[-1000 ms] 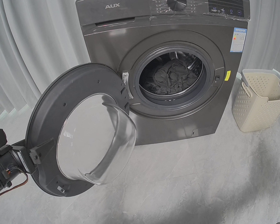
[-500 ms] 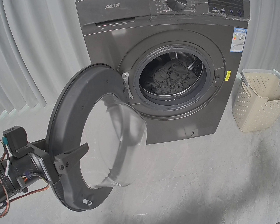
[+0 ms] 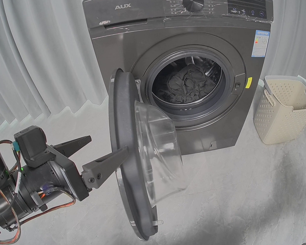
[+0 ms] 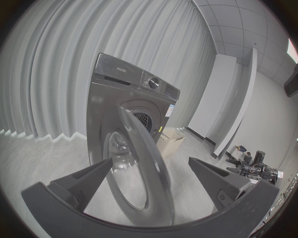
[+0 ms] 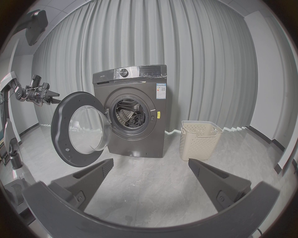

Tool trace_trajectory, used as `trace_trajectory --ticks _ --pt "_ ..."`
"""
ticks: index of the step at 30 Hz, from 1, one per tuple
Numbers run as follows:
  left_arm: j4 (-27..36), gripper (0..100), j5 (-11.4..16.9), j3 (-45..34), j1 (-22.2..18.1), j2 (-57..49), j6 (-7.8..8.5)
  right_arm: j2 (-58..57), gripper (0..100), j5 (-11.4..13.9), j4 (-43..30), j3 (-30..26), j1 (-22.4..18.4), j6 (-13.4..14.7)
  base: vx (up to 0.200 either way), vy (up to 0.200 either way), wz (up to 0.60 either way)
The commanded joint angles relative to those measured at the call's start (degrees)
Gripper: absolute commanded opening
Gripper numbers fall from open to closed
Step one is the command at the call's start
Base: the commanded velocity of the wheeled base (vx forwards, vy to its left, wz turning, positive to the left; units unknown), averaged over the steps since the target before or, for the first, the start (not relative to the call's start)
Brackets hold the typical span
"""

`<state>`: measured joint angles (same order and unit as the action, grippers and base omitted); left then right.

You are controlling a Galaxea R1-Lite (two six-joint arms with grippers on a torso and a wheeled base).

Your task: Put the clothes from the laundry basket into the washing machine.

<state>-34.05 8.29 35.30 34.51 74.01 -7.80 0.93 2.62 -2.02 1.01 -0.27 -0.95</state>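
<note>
The grey washing machine (image 3: 181, 30) stands ahead with dark clothes (image 3: 186, 82) piled in its drum. Its round door (image 3: 129, 150) stands edge-on to me, about half shut. My left gripper (image 3: 108, 144) is open at the door's outer side, and its lower finger (image 3: 106, 164) touches the rim. In the left wrist view the door (image 4: 136, 139) stands between the spread fingers of the left gripper (image 4: 150, 160). The cream laundry basket (image 3: 284, 110) sits right of the machine, the inside that shows bare. My right gripper (image 5: 149, 161) hangs open low at the right, holding nothing.
Grey curtains hang behind the machine. Pale floor lies open in front of the machine and the basket (image 5: 200, 139). A white wall runs off to the right (image 4: 223, 102), with my own right arm (image 4: 251, 164) near it.
The left arm has moved right and forward, and the door has swung with it from wide open to about half shut. The right gripper has kept still.
</note>
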Motion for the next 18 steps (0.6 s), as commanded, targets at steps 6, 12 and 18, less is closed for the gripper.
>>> trace_trajectory --ticks 6,12,18 --pt "0.4 100 -5.8 -0.6 -3.2 -4.1 0.59 -0.9 100 0.0 0.0 -0.1 0.0 0.0 0.000 0.000 0.00" --pt "0.2 100 -7.1 -1.3 -5.5 0.2 3.32 -0.9 100 0.0 0.0 -0.1 0.0 0.0 0.000 0.000 0.00" --pt "-3.4 100 -7.0 1.1 -5.5 9.0 3.23 -0.9 100 0.0 0.0 -0.1 0.0 0.0 0.000 0.000 0.00"
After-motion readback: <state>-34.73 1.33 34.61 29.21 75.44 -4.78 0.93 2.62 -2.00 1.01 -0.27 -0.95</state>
